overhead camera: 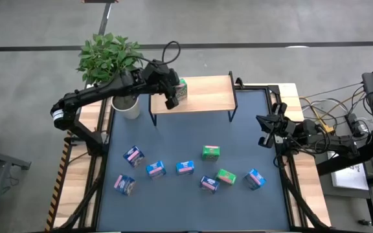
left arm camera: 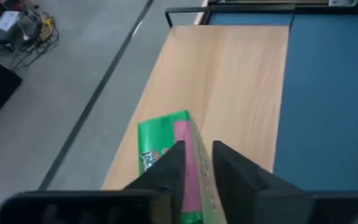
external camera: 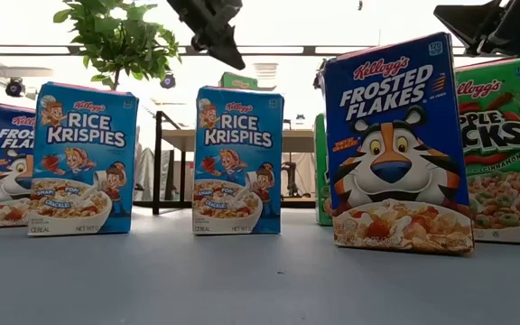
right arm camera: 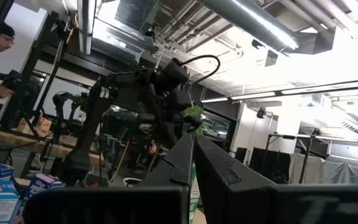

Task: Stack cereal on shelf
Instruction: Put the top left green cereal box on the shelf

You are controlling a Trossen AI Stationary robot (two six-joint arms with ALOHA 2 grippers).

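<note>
A green cereal box (overhead camera: 182, 89) is at the left part of the light-wood shelf (overhead camera: 206, 96); my left gripper (overhead camera: 172, 97) is nearly shut in front of it. The left wrist view shows the box (left arm camera: 163, 140) over the shelf board (left arm camera: 229, 81). Several more boxes stand or lie on the blue tabletop near its front: blue ones (overhead camera: 133, 155) (overhead camera: 185, 167) (overhead camera: 256, 178) and two green ones (overhead camera: 211, 152) (overhead camera: 226, 176). My right gripper (overhead camera: 263, 133) is shut and empty at the table's right edge. My left gripper's two fingers are in front of the green box, not holding it, with the pink narrow side (left arm camera: 194, 162) seen between them. The fingers come from the table's left, slanting down. Whether the box's bottom rests on the board, I cannot tell.
A potted plant (overhead camera: 109, 55) stands just left of the shelf, close under my left arm. The shelf's right part (overhead camera: 219, 90) is bare wood. In the low view, boxes (external camera: 395, 144) stand close to the camera and hide most of the shelf.
</note>
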